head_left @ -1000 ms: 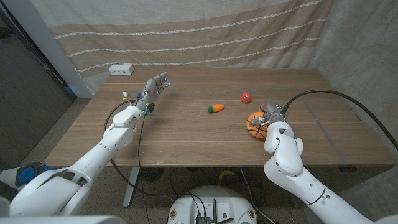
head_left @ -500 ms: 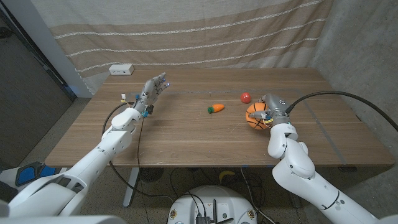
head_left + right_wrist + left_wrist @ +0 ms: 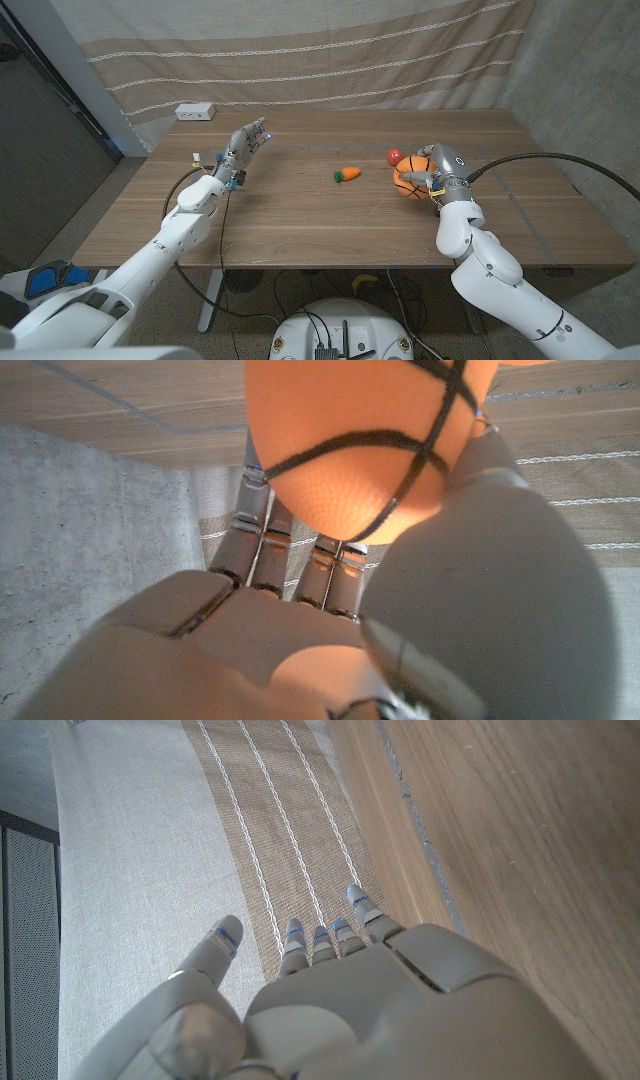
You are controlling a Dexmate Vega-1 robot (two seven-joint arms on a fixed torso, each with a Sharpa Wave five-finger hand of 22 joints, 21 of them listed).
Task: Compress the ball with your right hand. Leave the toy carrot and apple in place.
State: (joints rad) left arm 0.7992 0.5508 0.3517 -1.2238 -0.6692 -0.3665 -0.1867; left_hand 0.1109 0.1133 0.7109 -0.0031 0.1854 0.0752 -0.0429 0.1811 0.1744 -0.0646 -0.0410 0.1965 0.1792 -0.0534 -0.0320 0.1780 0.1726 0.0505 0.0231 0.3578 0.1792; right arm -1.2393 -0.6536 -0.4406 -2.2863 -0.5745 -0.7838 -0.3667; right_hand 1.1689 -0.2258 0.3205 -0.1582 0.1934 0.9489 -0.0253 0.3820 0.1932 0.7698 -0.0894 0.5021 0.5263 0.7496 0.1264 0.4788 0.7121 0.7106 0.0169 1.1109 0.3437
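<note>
Ball, orange with black seams like a small basketball, sits in the grip of the robot's right hand over the right part of the wooden surface. From the wrist, the fingers curl up behind the ball while the thumb side presses its other flank, so the hand is clamped around it, most likely because the squeeze is in progress or about to begin; whether the ball is lifted or touching the surface cannot be told. A red apple lies just beside the ball, and a toy carrot lies near, toward the middle; both stand apart from the hand, as the task wants. The left hand hovers well apart on the far left, fingers straight and spread, holding nothing.
</note>
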